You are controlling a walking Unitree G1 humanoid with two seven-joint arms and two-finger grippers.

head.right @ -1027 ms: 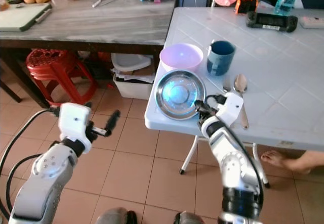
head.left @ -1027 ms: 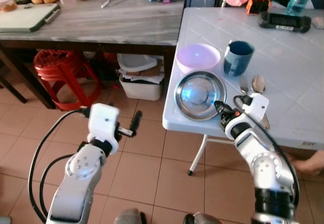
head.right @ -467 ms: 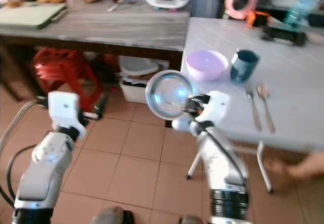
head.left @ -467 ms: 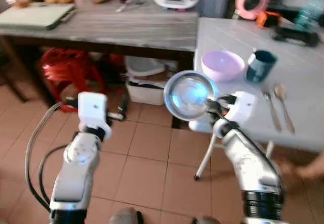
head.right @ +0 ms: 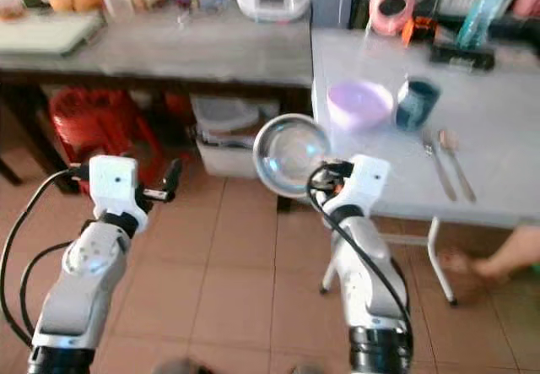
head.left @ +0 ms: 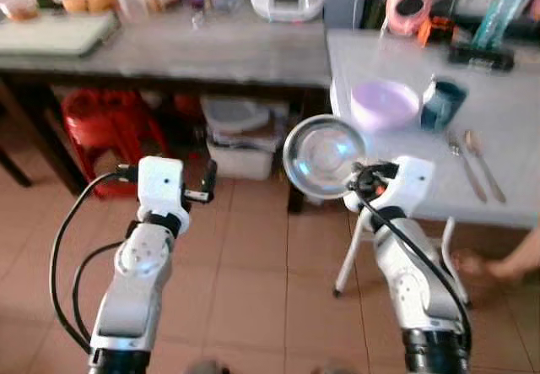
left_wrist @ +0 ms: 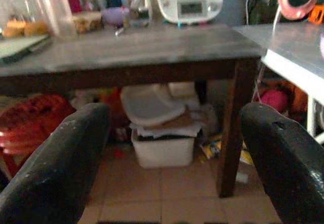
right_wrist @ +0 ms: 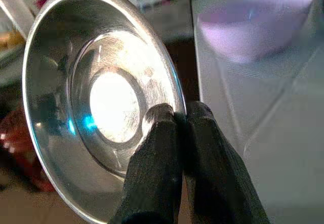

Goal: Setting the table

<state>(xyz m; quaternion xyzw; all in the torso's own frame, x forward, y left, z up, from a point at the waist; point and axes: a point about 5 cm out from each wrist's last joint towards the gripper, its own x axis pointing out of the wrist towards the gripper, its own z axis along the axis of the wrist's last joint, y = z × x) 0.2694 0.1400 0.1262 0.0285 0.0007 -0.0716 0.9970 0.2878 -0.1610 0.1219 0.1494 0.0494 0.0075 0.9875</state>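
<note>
steel plate (head.left: 324, 155) is off the white table (head.left: 506, 129) since a second ago; it was lying flat at the near corner next to the purple bowl, now it's in the air, tilted up on edge, hollow side facing the camera, out past the table's corner over the tile floor (head.left: 245, 281). right gripper (right_wrist: 174, 120) has both fingers pressed together on the plate's rim, one finger each side. purple bowl (head.left: 385, 105) and blue mug (head.left: 443, 102) sit side by side on the table, fork (head.left: 463, 153) and spoon (head.left: 483, 150) just beyond the mug toward the near edge. left gripper (left_wrist: 174, 153) is held out over the floor, fingers wide apart, nothing between them, pointing at the dark wooden table (left_wrist: 152, 57) and the white bin (left_wrist: 163, 145) under it. red stool (head.left: 101, 125) under that table too.
</note>
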